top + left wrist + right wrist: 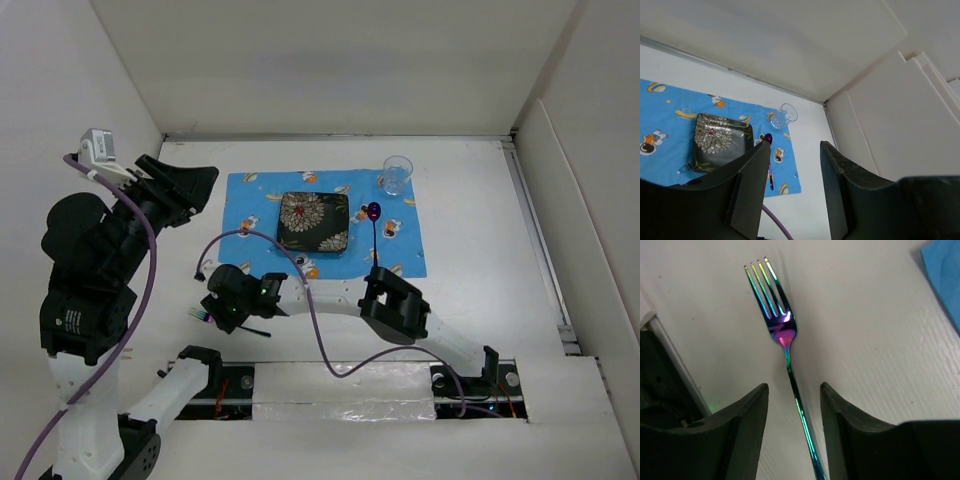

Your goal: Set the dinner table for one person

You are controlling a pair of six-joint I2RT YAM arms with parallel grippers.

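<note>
An iridescent fork (pixel 782 335) lies on the white dinner table (pixel 470 220), tines pointing away from my right wrist. My right gripper (pixel 793 387) is open, with one finger on each side of the fork's handle and not touching it. In the top view it (pixel 215 310) sits left of centre, near the table's front, with the fork (pixel 200 315) at its tip. My left gripper (pixel 200 180) is raised at the far left, open and empty (pixel 796 145).
A blue cartoon cloth (pixel 255 205) holds a dark flower-patterned square plate (pixel 314 221), a clear glass (pixel 397 176) at its back right corner and a purple spoon (pixel 375 225) right of the plate. A purple cable (pixel 310 300) loops over the right arm. White walls enclose the table.
</note>
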